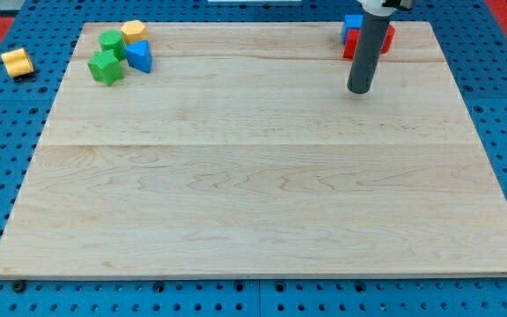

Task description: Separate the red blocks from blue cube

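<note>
A blue cube point(352, 23) sits at the view's top right of the wooden board point(262, 185), touching red blocks. One red block point(349, 46) lies just below the cube and another red block point(385, 37) lies to its right; the rod hides most of them, so their shapes are unclear. My tip point(360, 91) rests on the board just below this cluster, apart from it.
At the view's top left are a yellow block point(133, 33), two green blocks point(111, 41) point(106, 68) and a blue triangular block point(139, 56), close together. A yellow cube point(16, 62) lies off the board on the blue pegboard at the left.
</note>
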{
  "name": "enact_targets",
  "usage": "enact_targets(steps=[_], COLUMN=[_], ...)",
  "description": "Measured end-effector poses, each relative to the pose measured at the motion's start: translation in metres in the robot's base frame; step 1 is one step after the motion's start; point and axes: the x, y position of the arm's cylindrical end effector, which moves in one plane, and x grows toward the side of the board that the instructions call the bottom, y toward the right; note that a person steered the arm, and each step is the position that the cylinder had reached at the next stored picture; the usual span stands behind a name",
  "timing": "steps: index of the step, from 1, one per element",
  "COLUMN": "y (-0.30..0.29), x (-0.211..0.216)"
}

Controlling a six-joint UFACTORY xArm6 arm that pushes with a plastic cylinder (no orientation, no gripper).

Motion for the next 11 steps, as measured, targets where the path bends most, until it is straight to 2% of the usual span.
enact_targets(steps=[2,3,4,5,6,8,9,11], y=[0.000,0.050,0.147,0.190,0.189,0.031,0.033,0.028], x=[0.000,0.006,-0.022,-0.140,-0.151,-0.149,-0.089,-0.018])
